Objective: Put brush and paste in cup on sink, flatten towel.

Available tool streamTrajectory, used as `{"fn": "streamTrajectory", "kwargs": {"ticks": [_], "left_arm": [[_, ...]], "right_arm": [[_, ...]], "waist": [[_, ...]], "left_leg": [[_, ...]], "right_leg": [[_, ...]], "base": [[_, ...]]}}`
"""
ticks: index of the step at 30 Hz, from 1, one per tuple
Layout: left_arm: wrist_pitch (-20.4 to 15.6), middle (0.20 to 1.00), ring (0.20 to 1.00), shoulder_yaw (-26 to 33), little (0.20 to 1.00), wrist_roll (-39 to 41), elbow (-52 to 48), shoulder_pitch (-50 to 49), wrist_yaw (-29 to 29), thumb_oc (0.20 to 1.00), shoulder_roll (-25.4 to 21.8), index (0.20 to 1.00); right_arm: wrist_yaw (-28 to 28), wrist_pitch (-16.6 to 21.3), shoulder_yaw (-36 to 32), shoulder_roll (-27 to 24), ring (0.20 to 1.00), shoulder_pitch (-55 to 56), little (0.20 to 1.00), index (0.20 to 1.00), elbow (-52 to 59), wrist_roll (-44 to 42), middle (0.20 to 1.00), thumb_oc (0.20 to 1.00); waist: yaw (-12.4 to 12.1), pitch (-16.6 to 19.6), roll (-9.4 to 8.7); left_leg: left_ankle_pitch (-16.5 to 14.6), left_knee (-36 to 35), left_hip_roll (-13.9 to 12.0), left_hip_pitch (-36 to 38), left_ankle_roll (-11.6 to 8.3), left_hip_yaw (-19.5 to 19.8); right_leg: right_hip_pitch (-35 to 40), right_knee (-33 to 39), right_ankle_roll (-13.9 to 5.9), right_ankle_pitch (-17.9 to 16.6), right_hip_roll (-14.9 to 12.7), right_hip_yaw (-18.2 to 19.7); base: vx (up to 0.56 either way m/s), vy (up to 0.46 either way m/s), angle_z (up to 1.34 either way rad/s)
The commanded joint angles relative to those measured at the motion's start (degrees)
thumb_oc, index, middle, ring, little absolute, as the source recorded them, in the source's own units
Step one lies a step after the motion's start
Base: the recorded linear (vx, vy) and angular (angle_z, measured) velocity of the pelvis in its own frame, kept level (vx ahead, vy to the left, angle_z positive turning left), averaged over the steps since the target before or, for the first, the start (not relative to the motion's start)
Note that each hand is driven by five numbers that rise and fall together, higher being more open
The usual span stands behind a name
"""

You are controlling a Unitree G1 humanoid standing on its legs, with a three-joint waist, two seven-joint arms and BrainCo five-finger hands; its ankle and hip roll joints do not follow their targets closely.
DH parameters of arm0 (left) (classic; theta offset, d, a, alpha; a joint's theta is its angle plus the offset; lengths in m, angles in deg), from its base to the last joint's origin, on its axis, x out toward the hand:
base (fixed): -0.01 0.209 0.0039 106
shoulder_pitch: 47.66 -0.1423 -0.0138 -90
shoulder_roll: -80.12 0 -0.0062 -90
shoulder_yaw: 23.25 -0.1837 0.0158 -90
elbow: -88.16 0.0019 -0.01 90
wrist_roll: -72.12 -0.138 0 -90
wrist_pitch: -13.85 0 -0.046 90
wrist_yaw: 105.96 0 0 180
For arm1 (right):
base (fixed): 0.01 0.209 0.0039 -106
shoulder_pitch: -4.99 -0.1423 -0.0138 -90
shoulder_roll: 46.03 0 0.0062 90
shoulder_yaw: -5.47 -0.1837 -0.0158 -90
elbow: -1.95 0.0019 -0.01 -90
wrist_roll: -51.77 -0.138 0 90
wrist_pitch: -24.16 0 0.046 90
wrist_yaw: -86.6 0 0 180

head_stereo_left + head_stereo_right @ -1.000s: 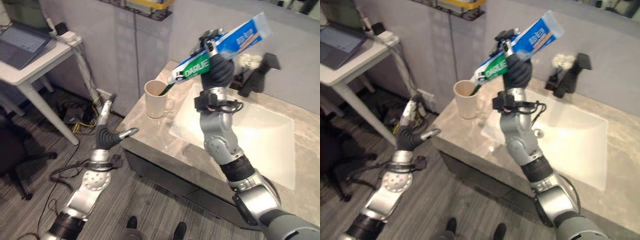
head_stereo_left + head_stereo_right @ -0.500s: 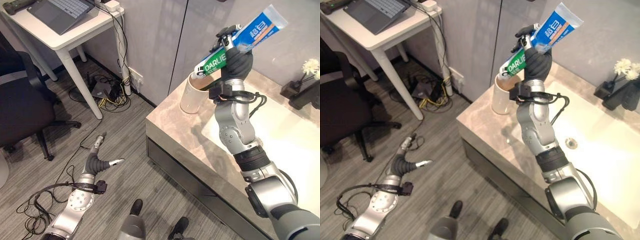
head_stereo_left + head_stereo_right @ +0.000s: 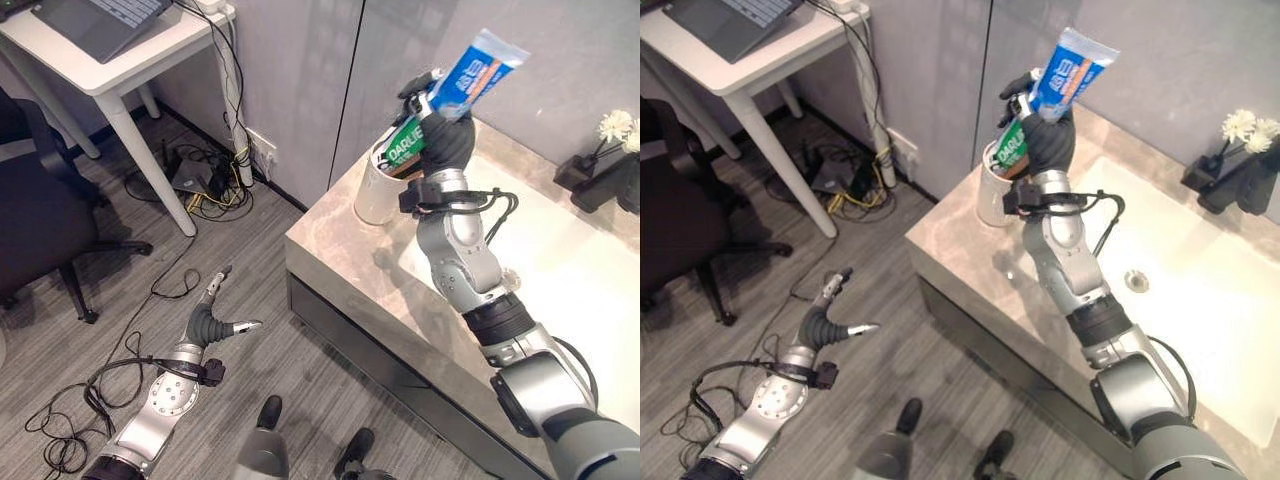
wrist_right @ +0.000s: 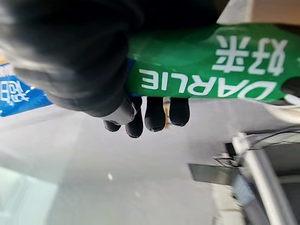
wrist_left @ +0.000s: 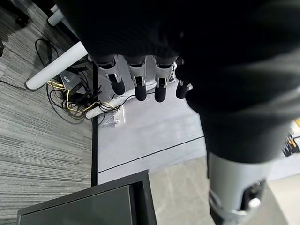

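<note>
Toothpaste (image 3: 440, 105) sits in the right robot hand (image 3: 443, 140), whose fingers (image 4: 154, 112) curl round the middle of the tube. It is tilted, with the lower green end dipping into the mouth of the cup (image 3: 378, 190) and the blue crimped end pointing up and away toward the wall. The cup stands on the grey stone desk (image 3: 340, 250), near its corner and beside the white sink (image 3: 590, 290).

From the head views, the left robot hand (image 3: 212, 322) hangs low over the carpeted floor (image 3: 260, 330), well apart from the desk, fingers straight and wide open, holding nothing. Its wrist view shows those dark-tipped fingers (image 5: 140, 86) in a loose row. The right wrist view brings the tube (image 4: 206, 75) close: a glossy green body with white lettering, changing to blue past the dark cover, pressed against the palm. The head views also show a white table (image 3: 120, 70) carrying a laptop (image 3: 90, 15), and white flowers (image 3: 618, 125) behind the sink.
</note>
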State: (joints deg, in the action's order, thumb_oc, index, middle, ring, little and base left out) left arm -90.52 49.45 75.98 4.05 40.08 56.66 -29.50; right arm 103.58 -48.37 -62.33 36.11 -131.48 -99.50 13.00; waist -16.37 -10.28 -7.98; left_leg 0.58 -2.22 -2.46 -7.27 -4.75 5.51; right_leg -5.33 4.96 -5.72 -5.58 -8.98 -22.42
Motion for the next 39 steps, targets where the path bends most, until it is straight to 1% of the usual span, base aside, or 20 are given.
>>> {"fn": "streamTrajectory", "kwargs": {"ticks": [1, 4, 8, 9, 10, 18, 22, 28, 32, 33, 34, 35, 36, 37, 38, 39], "left_arm": [[-2.5, 1.0, 1.0, -0.2, 1.0, -1.5, -0.4, 0.8, -1.2, 1.0, -1.6, 1.0], [-2.5, 1.0, 1.0, -0.5, 1.0, -1.6, -0.2, 0.7, -1.2, 1.0, -1.3, 1.0], [-2.5, 1.0, 1.0, -1.0, 1.0, -2.0, 0.1, 0.8, -1.2, 1.0, -1.1, 1.0], [-2.5, 1.0, 1.0, -1.1, 1.0, -2.1, 0.2, 0.8, -1.2, 1.0, -1.1, 1.0], [-2.4, 1.0, 1.0, -1.2, 1.0, -2.2, 0.3, 0.8, -1.3, 1.0, -1.1, 1.0], [-2.2, 1.0, 1.0, -1.5, 1.0, -2.3, 1.2, 1.0, -1.8, 1.0, -1.1, 1.0], [-2.2, 1.0, 1.0, -1.6, 1.0, -1.8, 1.1, 1.3, -2.0, 1.0, -1.2, 1.0], [-2.5, 1.0, 1.0, -2.8, 1.0, -1.2, -0.4, 2.5, -1.0, 1.0, -1.8, 1.0], [-3.5, 1.0, 1.0, -3.3, 1.0, 3.3, -5.6, 2.9, 2.7, 1.0, -3.5, 1.0], [-3.6, 0.639, 0.639, -3.2, 0.639, 5.2, -7.2, 2.9, 3.9, 0.639, -4.1, 0.639], [-3.8, 0.526, 0.526, -2.7, 0.526, 7.2, -8.9, 2.7, 5.1, 0.526, -4.5, 0.526], [-3.9, 0.457, 0.457, -2.2, 0.457, 8.4, -9.6, 2.4, 5.8, 0.457, -4.7, 0.457], [-3.9, 0.2, 0.2, -1.6, 0.2, 10.3, -11.1, 1.9, 7.3, 0.2, -5.0, 0.2], [-4.2, 0.2, 0.2, -0.5, 0.2, 12.1, -12.7, 1.1, 8.4, 0.2, -5.2, 0.2], [-4.4, 0.2, 0.2, 1.0, 0.2, 14.4, -13.8, 0.0, 9.7, 0.2, -5.2, 0.2], [-4.6, 0.2, 0.2, 2.1, 0.2, 15.0, -14.4, -0.8, 9.9, 0.2, -4.9, 0.2]], "right_arm": [[-2.0, 1.9, 1.0, -5.5, 0.2, -6.3, 0.2, 0.2, 5.9, 3.8, 0.2, 0.2], [-2.1, 1.5, 2.0, -6.0, 0.2, -6.7, 0.2, 0.2, 5.3, 5.0, 0.2, 0.2], [-2.1, 0.9, 2.8, -5.4, 0.2, -7.0, 0.2, 0.2, 3.2, 5.5, 0.2, 0.2], [-2.1, 0.6, 3.2, -5.4, 0.523, -7.1, 0.523, 0.523, 2.8, 5.6, 0.523, 0.523], [-1.6, 0.3, 3.3, -5.5, 1.0, -7.2, 1.0, 1.0, 2.5, 6.5, 1.0, 1.0], [-0.2, -0.3, 3.3, -4.6, 1.0, -9.1, 1.0, 1.0, -0.1, 7.6, 1.0, 1.0], [1.5, -0.3, 2.9, -4.9, 1.0, -11.4, 1.0, 1.0, -1.0, 9.0, 1.0, 1.0], [5.6, -0.2, 0.4, -4.1, 1.0, -13.7, 1.0, 1.0, 0.3, 13.6, 1.0, 1.0], [8.9, -0.2, -2.9, -5.9, 1.0, -15.8, 1.0, 1.0, 4.7, 20.0, 1.0, 1.0], [9.9, -0.3, -4.1, -6.4, 1.0, -16.0, 1.0, 1.0, 6.4, 21.9, 1.0, 1.0], [11.1, -0.5, -5.4, -7.5, 1.0, -16.1, 1.0, 1.0, 8.7, 24.8, 1.0, 1.0], [11.3, -0.8, -6.1, -8.1, 1.0, -15.8, 1.0, 1.0, 10.3, 26.7, 1.0, 1.0], [11.8, -1.2, -7.5, -9.9, 1.0, -15.6, 1.0, 1.0, 11.8, 29.6, 1.0, 1.0], [12.6, -2.0, -9.0, -12.6, 1.0, -15.1, 1.0, 1.0, 13.4, 33.6, 1.0, 1.0], [14.0, -3.1, -11.2, -16.8, 1.0, -13.7, 1.0, 1.0, 14.9, 38.4, 1.0, 1.0], [14.2, -3.3, -12.8, -18.9, 1.0, -12.2, 1.0, 1.0, 15.8, 39.8, 1.0, 1.0]], "waist": [[-0.3, 2.0, -1.92], [-0.1, 2.0, -2.24], [-0.1, 1.9, -2.55], [-0.1, 1.9, -2.6], [0.0, 1.9, -2.68], [0.1, 2.0, -3.03], [0.0, 2.3, -3.23], [0.1, 2.9, -3.16], [0.8, 3.7, -2.64], [1.1, 3.9, -2.48], [1.6, 4.1, -2.18], [2.2, 4.4, -1.96], [2.9, 4.7, -1.66], [3.6, 5.0, -1.38], [4.8, 5.3, -1.02], [5.6, 5.6, -0.78]], "left_leg": [[3.7, -2.8, 2.0, -3.1, 0.94, 1.6], [3.7, -2.8, 2.0, -3.0, 0.94, 1.5], [3.6, -2.8, 1.8, -3.0, 0.94, 1.4], [3.7, -2.8, 1.8, -3.1, 0.92, 1.5], [3.7, -2.8, 1.8, -3.1, 0.92, 1.5], [3.6, -2.8, 1.5, -2.9, 0.89, 1.2], [3.6, -2.8, 1.5, -2.7, 0.82, 1.1], [3.4, -2.8, 1.1, -2.1, 0.69, 0.6], [3.1, -2.8, 0.6, -1.1, 0.51, -0.3], [2.9, -2.8, 0.4, -0.7, 0.48, -0.7], [2.7, -2.8, 0.2, 0.0, 0.43, -1.3], [2.6, -2.8, 0.0, 0.3, 0.44, -1.8], [2.4, -2.8, -0.2, 0.8, 0.42, -2.3], [2.3, -2.8, -0.4, 1.3, 0.46, -3.0], [2.0, -2.8, -0.7, 2.0, 0.51, -3.9], [2.0, -2.8, -0.8, 2.4, 0.52, -4.5]], "right_leg": [[7.3, -0.3, -6.88, -3.3, -6.3, 1.8], [7.3, -0.3, -6.87, -3.3, -6.2, 1.9], [7.2, -0.3, -6.86, -3.3, -6.1, 1.9], [7.3, -0.3, -6.87, -3.4, -6.1, 1.9], [7.2, -0.3, -6.9, -3.4, -6.0, 2.0], [7.2, -0.3, -6.93, -3.7, -5.9, 2.4], [7.2, -0.2, -6.92, -3.7, -5.8, 2.6], [7.4, -0.1, -6.86, -3.4, -5.5, 3.1], [7.7, -0.1, -6.81, -3.1, -5.2, 3.9], [7.8, 0.0, -6.79, -2.9, -5.1, 4.2], [7.9, 0.0, -6.77, -2.7, -5.0, 4.7], [7.9, 0.0, -6.74, -2.6, -5.0, 5.2], [7.9, 0.0, -6.72, -2.4, -4.9, 5.8], [7.9, 0.0, -6.71, -2.3, -4.8, 6.5], [7.8, 0.0, -6.75, -2.2, -4.7, 7.3], [7.6, 0.0, -6.71, -2.1, -4.6, 8.0]], "base": [[0.0, 0.0, 0.0], [0.0, 0.0, 0.0], [0.0, 0.0, 0.0], [0.0, 0.0, 0.0], [0.0, 0.0, 0.0], [0.0, 0.0, 0.0], [0.0, 0.0, 0.0], [-0.01, -0.005, -0.04], [-0.02, 0.0, -0.09], [-0.02, 0.011, -0.07], [-0.01, 0.03, -0.08], [-0.02, 0.033, -0.15], [-0.02, 0.045, -0.26], [-0.03, 0.04, -0.38], [-0.01, 0.053, -0.37], [0.01, 0.04, -0.3]]}}
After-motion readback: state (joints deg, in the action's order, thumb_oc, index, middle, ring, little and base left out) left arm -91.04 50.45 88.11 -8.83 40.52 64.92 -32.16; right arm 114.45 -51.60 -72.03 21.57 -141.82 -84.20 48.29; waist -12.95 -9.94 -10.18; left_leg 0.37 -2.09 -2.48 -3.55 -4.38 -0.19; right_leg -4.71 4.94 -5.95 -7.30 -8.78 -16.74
